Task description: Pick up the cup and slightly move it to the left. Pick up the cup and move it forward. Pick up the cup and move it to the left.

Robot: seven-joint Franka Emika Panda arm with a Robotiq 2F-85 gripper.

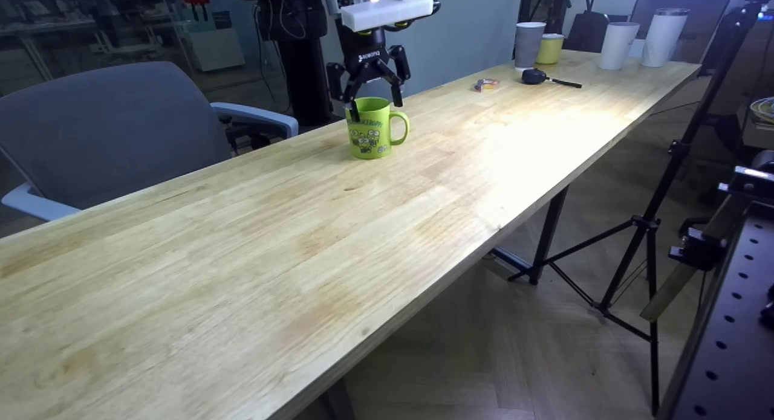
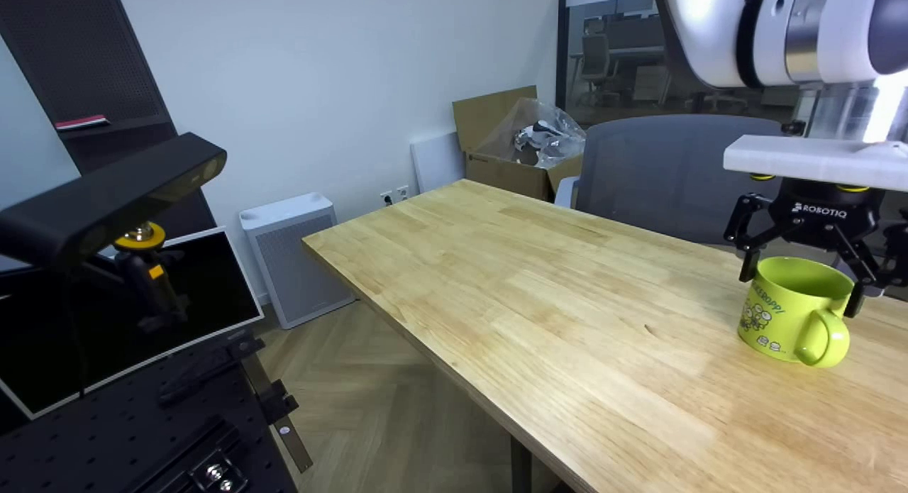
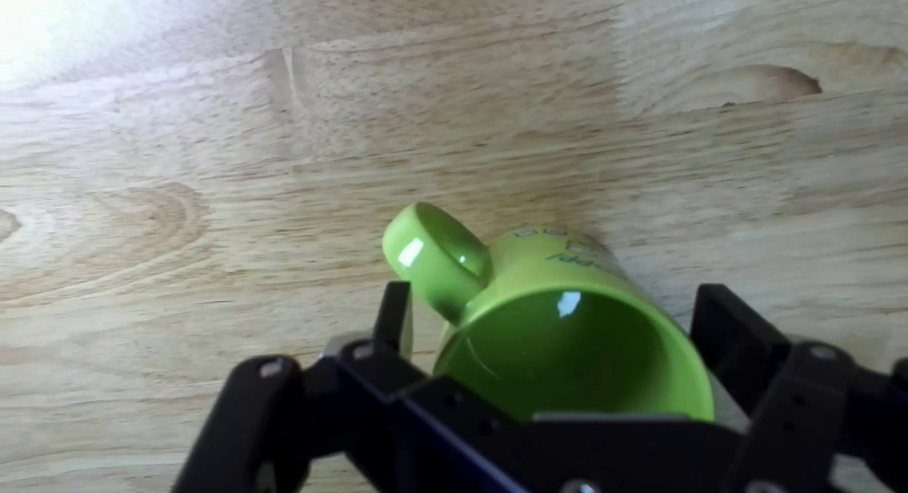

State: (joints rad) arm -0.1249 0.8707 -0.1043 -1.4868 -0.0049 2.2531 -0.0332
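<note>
The lime-green mug stands upright on the wooden table; it shows in both exterior views, as the cup (image 1: 369,136) and the cup (image 2: 784,316). Its side has frog print and dark lettering. My gripper (image 1: 376,107) is above it with the fingers down on either side of the rim; the gripper (image 2: 800,291) shows the same. In the wrist view the cup (image 3: 560,337) lies between the open fingers of the gripper (image 3: 552,301). A gap shows at the left finger, beside the handle. The right finger is very close to the rim; contact cannot be told.
The wooden table (image 1: 254,257) is long, with a chair (image 1: 121,130) along one side. Farther along stand a grey cup (image 1: 528,45), a yellow-green cup (image 1: 549,50), white cups (image 1: 618,46), a black round object (image 1: 534,76) and a small packet (image 1: 487,84). A tripod (image 1: 647,223) stands beside the table.
</note>
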